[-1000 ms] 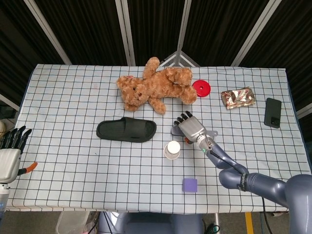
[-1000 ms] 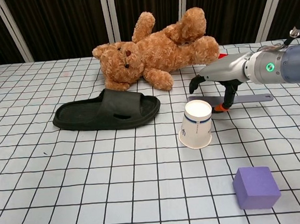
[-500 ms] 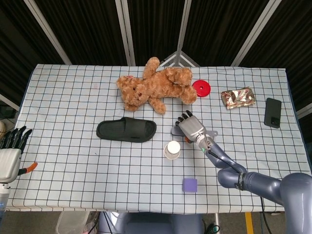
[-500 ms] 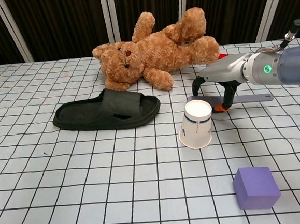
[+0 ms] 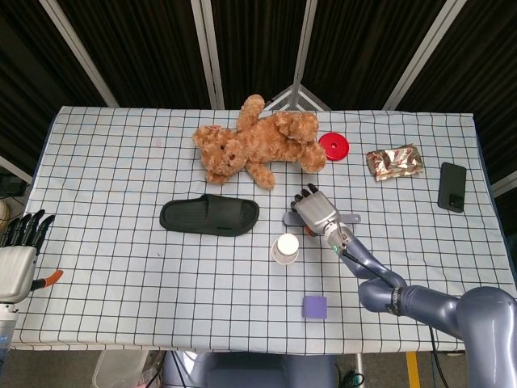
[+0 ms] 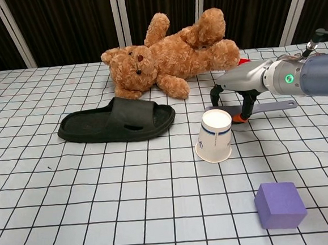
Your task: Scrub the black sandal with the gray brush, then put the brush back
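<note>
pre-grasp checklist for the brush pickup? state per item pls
1. Right robot hand over the gray brush: ok, fingers arch down across its left end.
2. Brush gripped: cannot tell, fingertips reach the cloth around it but no closed hold shows.
3. Brush flat on the table: ok in chest view.
4. Paper cup near the right robot hand: not ok, it stands just in front of the fingers.
5. Black sandal reachable: ok, lying left of the cup, sole down.
6. Left robot hand clear: ok, at the table's left edge, holding nothing.
</note>
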